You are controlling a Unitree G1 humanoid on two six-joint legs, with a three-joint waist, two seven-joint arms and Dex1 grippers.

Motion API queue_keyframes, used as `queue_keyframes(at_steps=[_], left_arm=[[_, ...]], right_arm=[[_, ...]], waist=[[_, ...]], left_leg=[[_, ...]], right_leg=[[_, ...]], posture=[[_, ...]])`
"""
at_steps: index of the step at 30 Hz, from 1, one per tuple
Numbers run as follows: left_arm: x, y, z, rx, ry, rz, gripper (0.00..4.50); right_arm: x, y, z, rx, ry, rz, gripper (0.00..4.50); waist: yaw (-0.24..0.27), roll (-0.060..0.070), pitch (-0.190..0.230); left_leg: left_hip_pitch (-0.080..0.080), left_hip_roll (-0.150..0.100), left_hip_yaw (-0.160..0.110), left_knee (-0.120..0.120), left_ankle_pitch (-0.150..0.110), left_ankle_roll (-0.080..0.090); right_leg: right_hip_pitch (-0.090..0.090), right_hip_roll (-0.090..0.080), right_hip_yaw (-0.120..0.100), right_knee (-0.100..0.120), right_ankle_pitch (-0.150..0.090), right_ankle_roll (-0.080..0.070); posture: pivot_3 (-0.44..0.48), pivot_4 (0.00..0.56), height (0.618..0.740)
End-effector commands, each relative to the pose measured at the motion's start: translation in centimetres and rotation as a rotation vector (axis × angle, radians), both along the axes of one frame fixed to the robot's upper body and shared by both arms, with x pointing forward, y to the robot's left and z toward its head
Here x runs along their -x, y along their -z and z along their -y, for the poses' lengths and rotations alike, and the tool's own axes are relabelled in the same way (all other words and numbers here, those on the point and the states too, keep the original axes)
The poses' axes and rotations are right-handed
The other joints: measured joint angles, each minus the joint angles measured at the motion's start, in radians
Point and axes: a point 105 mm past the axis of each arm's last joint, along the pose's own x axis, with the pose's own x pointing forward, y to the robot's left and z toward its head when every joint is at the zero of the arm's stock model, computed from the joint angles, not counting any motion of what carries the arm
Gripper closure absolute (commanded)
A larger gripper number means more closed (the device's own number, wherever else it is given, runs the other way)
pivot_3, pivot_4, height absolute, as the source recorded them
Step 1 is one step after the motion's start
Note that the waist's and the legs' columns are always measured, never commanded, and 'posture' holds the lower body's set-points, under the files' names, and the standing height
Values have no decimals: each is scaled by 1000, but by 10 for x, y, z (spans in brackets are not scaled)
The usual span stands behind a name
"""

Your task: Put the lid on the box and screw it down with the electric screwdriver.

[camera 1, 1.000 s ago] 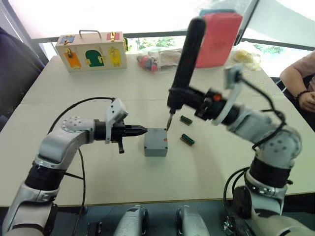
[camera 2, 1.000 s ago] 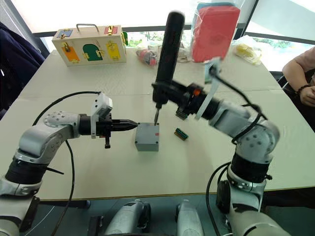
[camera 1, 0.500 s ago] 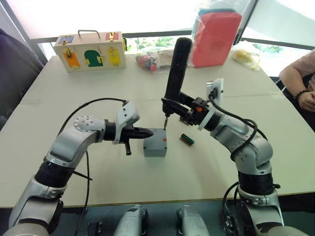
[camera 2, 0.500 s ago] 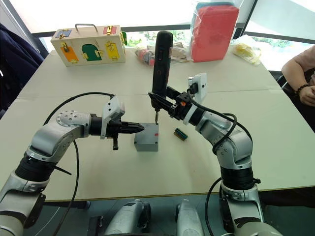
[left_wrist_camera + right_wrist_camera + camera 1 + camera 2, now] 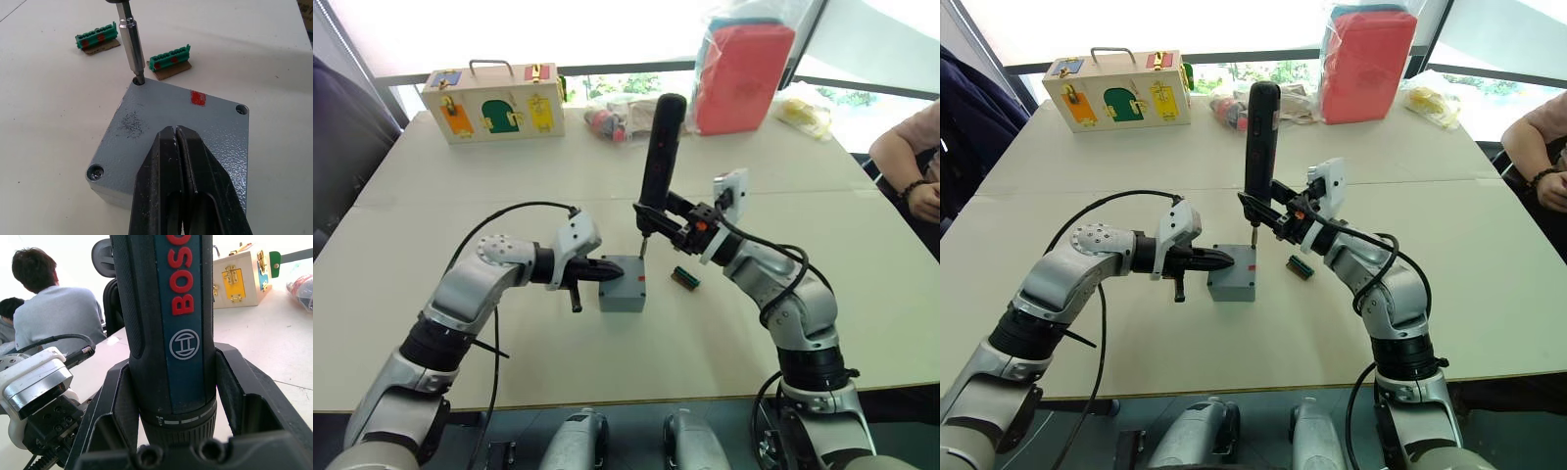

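From the left eye view, the right gripper (image 5: 668, 217) is clamping the electric screwdriver (image 5: 656, 157) and holding it nearly upright over the far corner of the box (image 5: 623, 284), which is sitting on the table (image 5: 460, 196) between the two arms, while the left gripper (image 5: 607, 273) is resting its closed tips on the middle of the box's lid. The right eye view is showing the same arrangement (the lid (image 5: 1235, 265) is already lying flat and square on the box), with the tool's long axis running close to vertical, leaning slightly away at the top, bit pointing down. In the left wrist view, the left gripper's fingers (image 5: 166, 166) are pressing together with nothing between them, lying on the lid's top, and the bit is sitting in the far corner screw hole (image 5: 138, 81), with two small green blocks (image 5: 168, 58) lying just beyond; the near-left and right corner holes appear to be holding screws. In the right wrist view, the fingers (image 5: 239, 387) are gripping the tool's barrel on both sides, and a seated person (image 5: 54, 308) is showing in the background. Doing this step well, I judge, is calling for keeping the bit square to the lid and centred in the hole, pressing straight down along the tool's axis, and keeping the left tips bearing on the lid so the box is not twisting or sliding under the torque.
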Motion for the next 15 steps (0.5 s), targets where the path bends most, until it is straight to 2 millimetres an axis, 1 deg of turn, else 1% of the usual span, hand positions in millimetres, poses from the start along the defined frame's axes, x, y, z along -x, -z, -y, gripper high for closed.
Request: queue_keyframes(at_steps=[1,3,7,9,11,12,13,15], left_arm=[[1,0,1,-13,13,13,4500],[1,3,0,-24,14,11,4500],[3,7,0,-22,13,-7,4500],[3,10,-1,-27,11,-12,4500],[5,12,-1,-25,8,-24,4500],[6,13,-1,-20,6,-31,4500],[6,13,0,-17,5,-35,4500],[7,14,0,-18,5,-38,4500]], right_arm=[[4,-9,-1,-2,-4,68,2691],[3,-1,-1,16,-2,61,2691],[1,27,3,30,25,16,2691],[1,34,4,27,36,4,2691],[2,45,4,39,45,-17,2691],[2,48,4,43,48,-26,2691],[2,52,3,55,50,-31,2691],[2,56,2,63,52,-49,2691]], waist=[[0,0,0],[0,0,0],[0,-1,-1],[0,0,-1],[0,0,-1],[0,0,-1],[0,0,-2],[0,0,-5]], left_leg=[[0,0,0,0,0,0],[0,0,0,0,0,0],[2,0,0,0,0,0],[4,0,0,0,0,0],[9,0,0,0,-1,2],[13,0,-1,-1,-4,7],[18,0,-1,-2,-5,8],[20,1,-1,-2,-6,9]], right_leg=[[0,0,0,0,0,0],[0,0,0,0,0,0],[2,0,0,0,0,0],[5,0,0,-1,0,0],[10,0,0,-2,0,0],[14,0,-1,-3,0,0],[19,0,-1,-4,-1,0],[21,0,-1,-5,-1,1]], posture=[[0,150,740],[0,150,740],[0,150,740],[0,150,740],[0,150,740],[0,150,740],[0,150,740],[0,150,740]])
